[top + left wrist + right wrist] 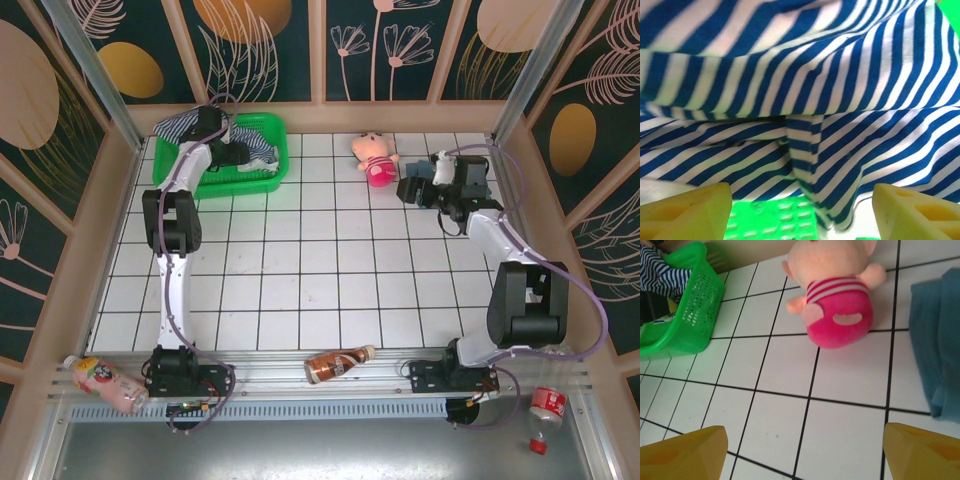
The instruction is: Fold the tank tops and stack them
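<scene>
The striped tank top [805, 75] hangs in folds just ahead of my left gripper [802, 212], which is open with its yellow fingertips [690, 207] wide apart over the green basket floor. From above, the left gripper [215, 132] reaches into the basket among the striped cloth [258, 150]. The teal-blue tank top [940, 340] lies bunched on the tiles at the right edge of the right wrist view, and from above it lies by the right wrist [428, 172]. My right gripper [805, 442] [406, 190] is open over bare tiles, holding nothing.
The green basket [262, 185] [695, 305] stands at the far left. A pink plush doll [375, 158] [837, 295] lies just ahead of the right gripper. A brown bottle [338, 364], a pink bottle [100, 382] and a red-capped bottle [545, 408] lie at the near rail.
</scene>
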`<state>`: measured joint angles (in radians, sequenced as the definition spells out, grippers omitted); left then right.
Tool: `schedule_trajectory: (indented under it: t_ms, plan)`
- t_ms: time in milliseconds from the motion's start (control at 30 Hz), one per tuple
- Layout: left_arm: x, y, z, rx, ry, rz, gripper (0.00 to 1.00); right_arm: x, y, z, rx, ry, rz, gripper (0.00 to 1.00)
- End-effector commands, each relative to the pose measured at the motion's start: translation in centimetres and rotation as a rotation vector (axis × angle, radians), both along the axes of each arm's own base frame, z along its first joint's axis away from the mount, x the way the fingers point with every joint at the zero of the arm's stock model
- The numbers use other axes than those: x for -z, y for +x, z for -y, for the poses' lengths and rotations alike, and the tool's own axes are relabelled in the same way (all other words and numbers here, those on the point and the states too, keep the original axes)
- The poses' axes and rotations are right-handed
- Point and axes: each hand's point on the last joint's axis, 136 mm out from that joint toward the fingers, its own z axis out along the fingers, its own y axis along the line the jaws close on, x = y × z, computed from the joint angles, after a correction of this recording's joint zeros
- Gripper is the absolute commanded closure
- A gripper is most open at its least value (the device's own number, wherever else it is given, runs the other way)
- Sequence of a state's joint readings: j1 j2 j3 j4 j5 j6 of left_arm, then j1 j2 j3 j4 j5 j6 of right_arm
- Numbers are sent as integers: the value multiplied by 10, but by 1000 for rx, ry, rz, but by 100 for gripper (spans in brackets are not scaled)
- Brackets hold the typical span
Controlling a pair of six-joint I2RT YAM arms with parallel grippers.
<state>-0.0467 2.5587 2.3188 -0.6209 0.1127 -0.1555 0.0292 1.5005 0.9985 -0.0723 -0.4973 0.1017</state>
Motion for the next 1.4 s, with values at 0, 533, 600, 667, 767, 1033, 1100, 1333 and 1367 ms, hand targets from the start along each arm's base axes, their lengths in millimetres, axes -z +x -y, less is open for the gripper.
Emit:
schedule_trajectory:
  t_ms: [0,533,600,667,767,1033,1100,1333,1367]
  plan:
    - [15,12,12,18,-71,8,32,-20,-9,-14,-27,53,25,17]
    - [-201,-23,40,99,-203,302,100,-32,-29,-30,-58,146,42,10]
    - [-233,-43,47,120,-242,327,100,-29,-30,-37,-73,164,38,8]
    - [-262,-65,54,139,-270,335,100,-33,-33,-45,-89,186,61,8]
    - [-307,-103,69,157,-296,378,100,-38,-37,-59,-120,217,87,8]
    - [-394,-209,134,177,-523,423,100,-60,-63,-100,-262,268,174,8]
    - [-391,-229,152,164,-600,386,100,-64,-73,-103,-291,268,188,9]
    - [-275,-253,219,189,-847,103,100,-56,-121,-100,-360,211,188,11]
    - [-249,-254,233,213,-865,49,100,-50,-128,-98,-360,199,179,11]
